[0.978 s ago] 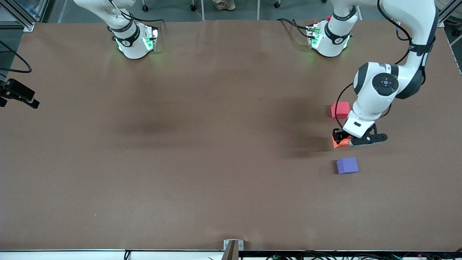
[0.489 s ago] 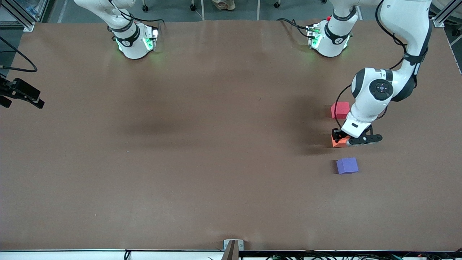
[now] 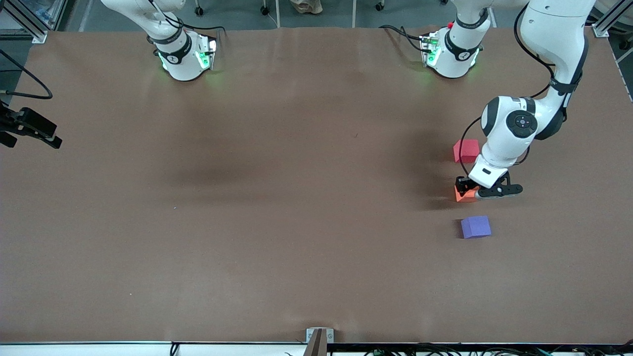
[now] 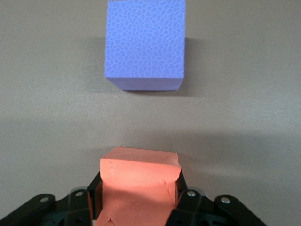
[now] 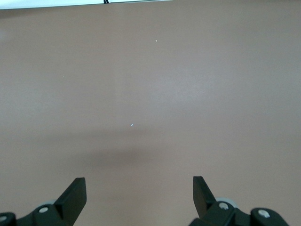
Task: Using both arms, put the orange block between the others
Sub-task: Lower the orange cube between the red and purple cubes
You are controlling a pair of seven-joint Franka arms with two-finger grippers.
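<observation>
My left gripper (image 3: 467, 190) is shut on the orange block (image 3: 462, 196), low over the table between the other two cubes. Whether the block touches the table does not show. The pinkish-red cube (image 3: 466, 150) lies farther from the front camera and the purple cube (image 3: 475, 226) nearer. In the left wrist view the orange block (image 4: 139, 167) sits squeezed between the black fingers of my left gripper (image 4: 138, 197), with the purple cube (image 4: 145, 43) just ahead of it. My right gripper (image 5: 139, 188) hangs open over bare table and holds nothing.
Brown paper covers the whole table (image 3: 277, 198). The two green-lit arm bases (image 3: 185, 57) (image 3: 450, 52) stand along the edge farthest from the front camera. A black device with a cable (image 3: 29, 129) juts in at the right arm's end.
The left arm has sunk a little with the orange block, settling it lower between the two cubes. The black device at the right arm's end shifted slightly.
</observation>
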